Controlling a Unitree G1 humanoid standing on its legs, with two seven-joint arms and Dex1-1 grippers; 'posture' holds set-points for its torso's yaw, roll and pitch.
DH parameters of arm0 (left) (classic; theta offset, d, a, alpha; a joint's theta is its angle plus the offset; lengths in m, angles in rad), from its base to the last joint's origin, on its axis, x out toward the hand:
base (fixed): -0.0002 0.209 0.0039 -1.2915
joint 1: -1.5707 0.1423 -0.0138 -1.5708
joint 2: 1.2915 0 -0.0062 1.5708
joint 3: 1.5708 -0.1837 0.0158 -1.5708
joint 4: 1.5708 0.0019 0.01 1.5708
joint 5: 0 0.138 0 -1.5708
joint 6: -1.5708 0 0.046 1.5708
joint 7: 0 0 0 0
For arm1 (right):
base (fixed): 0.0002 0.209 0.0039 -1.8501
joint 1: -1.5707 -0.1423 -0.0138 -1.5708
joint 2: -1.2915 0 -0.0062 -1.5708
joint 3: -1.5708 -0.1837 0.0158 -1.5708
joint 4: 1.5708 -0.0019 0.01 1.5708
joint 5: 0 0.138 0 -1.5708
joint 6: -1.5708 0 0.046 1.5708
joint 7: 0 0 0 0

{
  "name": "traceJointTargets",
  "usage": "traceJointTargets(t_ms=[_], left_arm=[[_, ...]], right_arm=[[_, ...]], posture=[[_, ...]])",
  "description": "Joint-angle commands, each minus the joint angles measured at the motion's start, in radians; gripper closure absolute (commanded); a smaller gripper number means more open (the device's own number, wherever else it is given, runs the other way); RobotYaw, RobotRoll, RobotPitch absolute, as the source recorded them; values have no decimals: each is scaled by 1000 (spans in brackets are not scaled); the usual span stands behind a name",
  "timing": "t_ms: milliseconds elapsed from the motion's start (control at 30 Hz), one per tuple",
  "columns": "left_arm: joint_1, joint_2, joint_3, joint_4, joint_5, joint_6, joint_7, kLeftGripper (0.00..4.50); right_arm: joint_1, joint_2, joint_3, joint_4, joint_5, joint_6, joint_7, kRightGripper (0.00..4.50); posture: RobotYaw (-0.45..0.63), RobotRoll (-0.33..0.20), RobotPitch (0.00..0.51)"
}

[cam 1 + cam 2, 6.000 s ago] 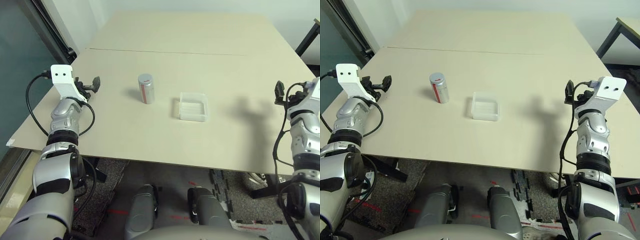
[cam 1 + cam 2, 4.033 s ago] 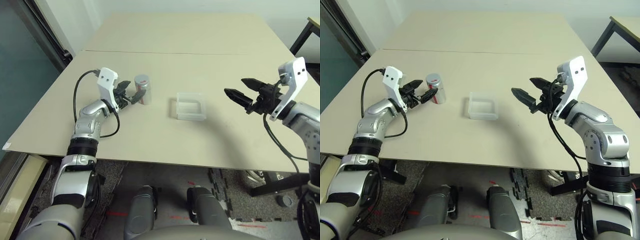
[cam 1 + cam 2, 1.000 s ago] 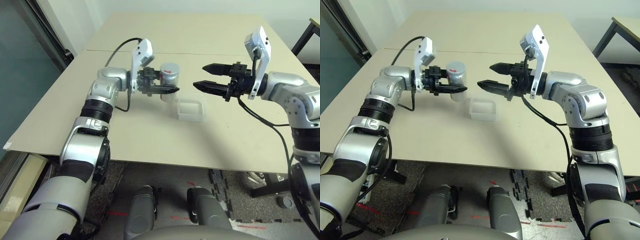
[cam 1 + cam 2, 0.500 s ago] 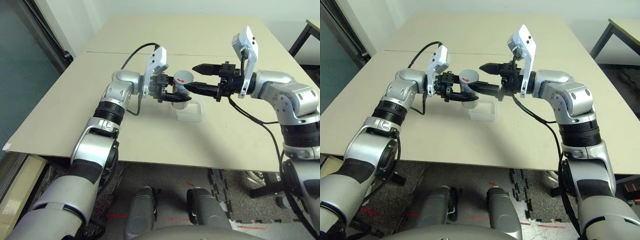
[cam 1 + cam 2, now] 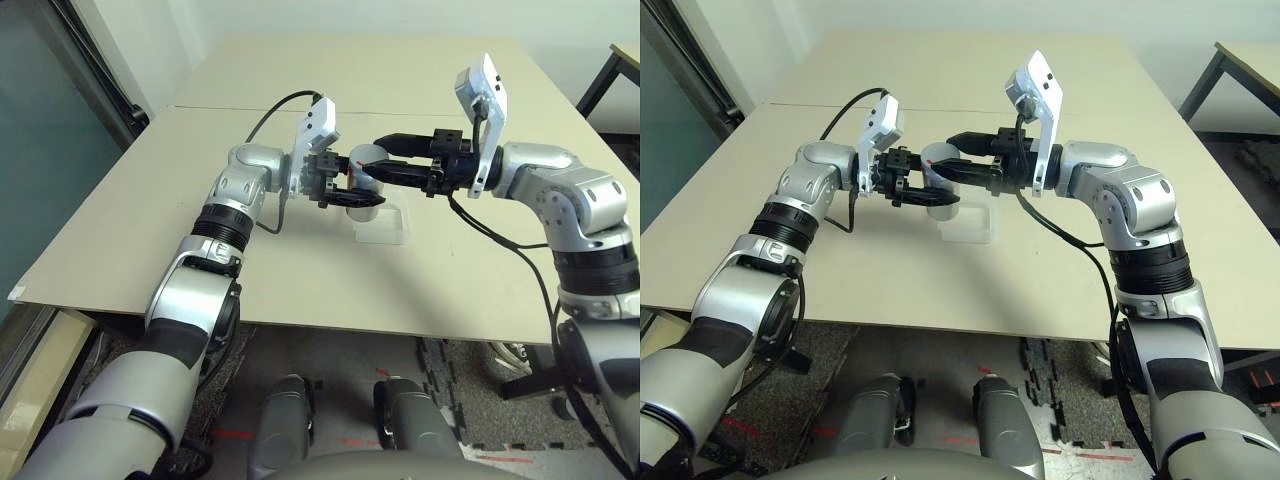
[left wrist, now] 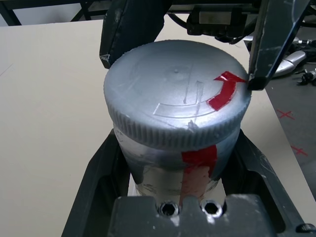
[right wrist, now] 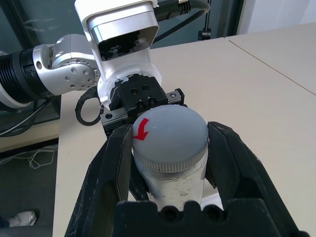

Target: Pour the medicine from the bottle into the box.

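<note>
Above the clear square box [image 5: 383,222], both grippers' black fingers [image 7: 118,163] clasping the ribbed-capped silver bottle [image 7: 170,148]

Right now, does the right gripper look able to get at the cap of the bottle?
Probably yes. The left gripper holds the bottle by its body, leaving the cap free, and the right gripper already has a finger on each side of the cap.

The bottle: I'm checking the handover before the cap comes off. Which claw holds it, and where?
The left claw grips the bottle around its body; the right claw straddles its grey cap.
</note>
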Motion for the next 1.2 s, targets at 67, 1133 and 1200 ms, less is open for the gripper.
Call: traceJointTargets(t_ms=[67,1133,1200], left_arm=[[-38,-10,0,-5,-9,22,-11,1781],[72,-33,-85,-395,-62,213,-99,1827],[75,-31,-83,-403,-68,216,-88,1827]], right_arm=[[2,0,20,-26,-6,-1,13,2005],[-446,72,126,905,-304,-591,600,4500],[-439,54,110,893,-310,-570,595,4500]], posture=[[-90,0,72],[-29,0,89],[-31,0,88]])
